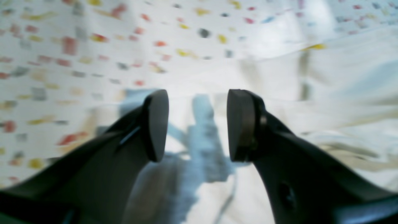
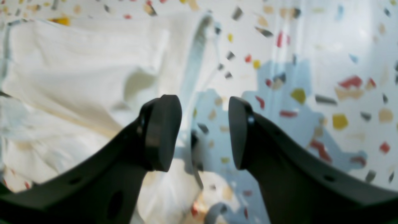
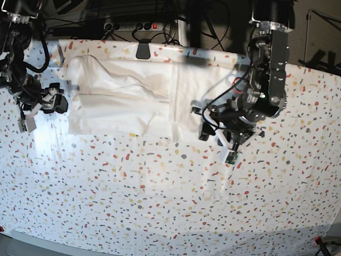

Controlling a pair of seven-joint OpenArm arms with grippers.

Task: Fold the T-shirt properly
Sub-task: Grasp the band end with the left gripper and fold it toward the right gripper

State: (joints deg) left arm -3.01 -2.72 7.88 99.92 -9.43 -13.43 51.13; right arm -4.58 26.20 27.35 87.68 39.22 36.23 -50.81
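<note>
The T-shirt (image 3: 128, 101) is laid flat near the far edge of the table (image 3: 160, 202), plain white side up, folded into a long, soft rectangle with a raised crease running through its middle and rumpled folds at its upper left. The table is covered in a white, terrazzo-like sheet speckled with red, yellow and grey chips. The left gripper (image 1: 197, 124) is held well above the shirt's edge – its dark, rounded, matte pads are spread apart, with nothing seen between them but blurred cotton. The right gripper (image 2: 205, 133) is also held with its fingers parted and empty, above the speckled surface just beside the shirt's other end, where loose wrinkles are gathered.
</note>
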